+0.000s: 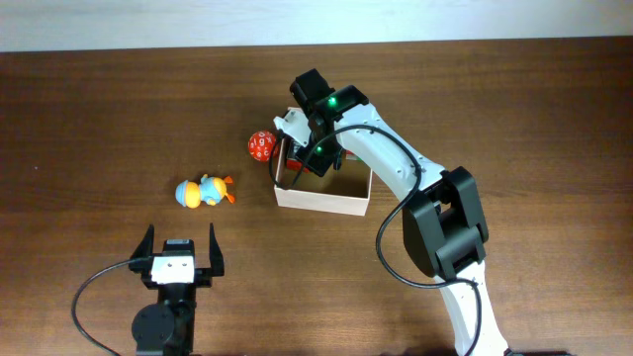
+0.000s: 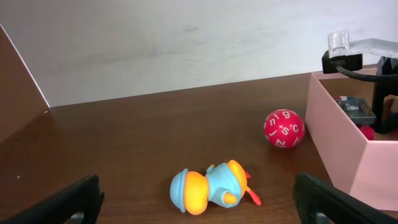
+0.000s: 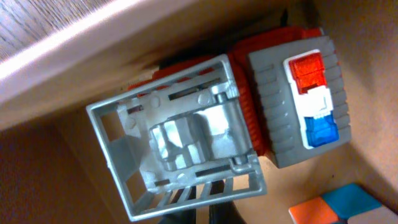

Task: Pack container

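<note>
Here, on a dark wood-grain table (image 1: 89, 109), the container (image 1: 326, 201), a shallow square box with white walls and a tan floor, sits just right of centre. The right arm (image 1: 396, 160) reaches over it from the near-right edge. The right gripper (image 1: 300, 158) is down at the box's back left corner, with green lights glowing on its black wrist. Its jaws are closed. Directly under the wrist camera, a toy truck (image 3: 280, 93) lies on the cardboard floor. It has a red body, a grey ribbed roof, a red, white and blue light bar and a silver cage-like frame. An orange and teal piece (image 3: 329, 208) shows at the picture's corner beside it. Outside the box, just beside that same back left corner, rests a red ball (image 2: 284, 128) printed with white characters. A letter g is among them, and the rest are too small to read with certainty. Farther left, well apart from the box, a blue and orange duck toy (image 2: 208, 186) lies on its side on the bare wood. The left gripper (image 1: 181, 232) sits near the front edge with its jaws spread wide and nothing between them, the duck ahead of it. A pale wall (image 2: 186, 43) backs the table.
</note>
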